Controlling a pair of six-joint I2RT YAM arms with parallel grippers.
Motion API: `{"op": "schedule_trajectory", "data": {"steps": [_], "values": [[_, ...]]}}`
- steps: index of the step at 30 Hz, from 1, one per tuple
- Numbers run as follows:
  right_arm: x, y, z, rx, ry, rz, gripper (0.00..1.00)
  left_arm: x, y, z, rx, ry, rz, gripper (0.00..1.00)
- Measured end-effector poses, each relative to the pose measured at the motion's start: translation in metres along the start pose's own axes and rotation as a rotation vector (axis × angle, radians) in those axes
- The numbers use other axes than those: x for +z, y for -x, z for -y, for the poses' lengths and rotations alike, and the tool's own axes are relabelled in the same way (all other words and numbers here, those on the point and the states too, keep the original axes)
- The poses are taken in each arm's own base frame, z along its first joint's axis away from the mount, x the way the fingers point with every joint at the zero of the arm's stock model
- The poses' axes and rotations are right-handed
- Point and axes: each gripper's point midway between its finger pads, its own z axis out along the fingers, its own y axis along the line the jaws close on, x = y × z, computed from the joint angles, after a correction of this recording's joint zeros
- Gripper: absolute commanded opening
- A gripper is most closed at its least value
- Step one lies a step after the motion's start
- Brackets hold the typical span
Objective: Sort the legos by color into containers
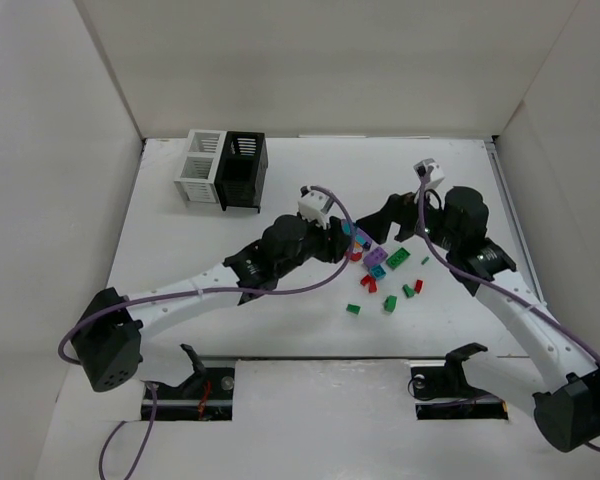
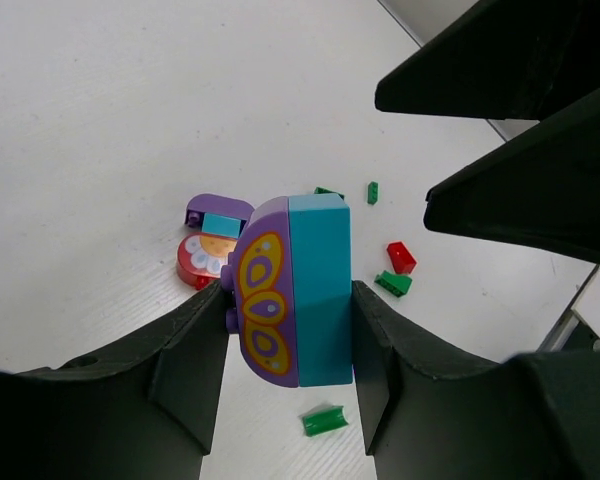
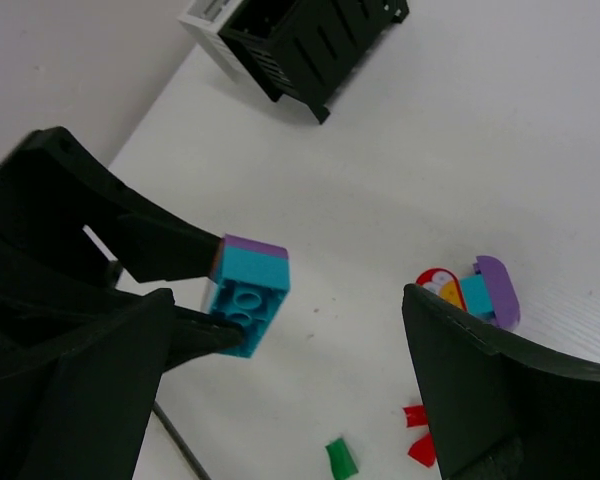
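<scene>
One teal-and-purple brick was clamped in the left gripper, held clear of the table, likely for the right gripper to take. Loose legos were seen scattered just 3 o'clock of centre. Right gripper was held wide apart, empty.

Top view: left gripper tips tucked under its own wrist, and the brick it pinches is just a speck there. Loose legos: colours only, shapes too small to tell. Black container: inside all shadow, can't tell. Right wrist view: black container clipped by the top edge, white container nearly all out of frame. Left wrist view: green lego peeking from behind the brick; right gripper cut off top and right.
</scene>
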Motion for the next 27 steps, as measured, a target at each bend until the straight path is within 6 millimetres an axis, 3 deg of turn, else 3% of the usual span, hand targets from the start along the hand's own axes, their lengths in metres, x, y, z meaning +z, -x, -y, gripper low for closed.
{"op": "schedule_trajectory", "data": {"steps": [7, 17, 19, 27], "values": [[0.007, 0.001, -0.021, 0.045, 0.074, 0.001, 0.97, 0.0, 0.0, 0.005, 0.033, 0.009, 0.015, 0.44], [0.018, -0.011, -0.021, 0.115, 0.08, -0.05, 0.88, 0.001, 0.01, 0.002, 0.046, 0.037, 0.062, 0.44], [0.02, -0.013, -0.022, 0.12, 0.079, -0.057, 0.79, 0.0, 0.01, 0.004, 0.054, 0.035, 0.064, 0.44], [0.03, -0.014, -0.03, 0.131, 0.093, -0.075, 0.56, 0.001, 0.014, 0.005, 0.069, 0.033, 0.083, 0.44]]}}
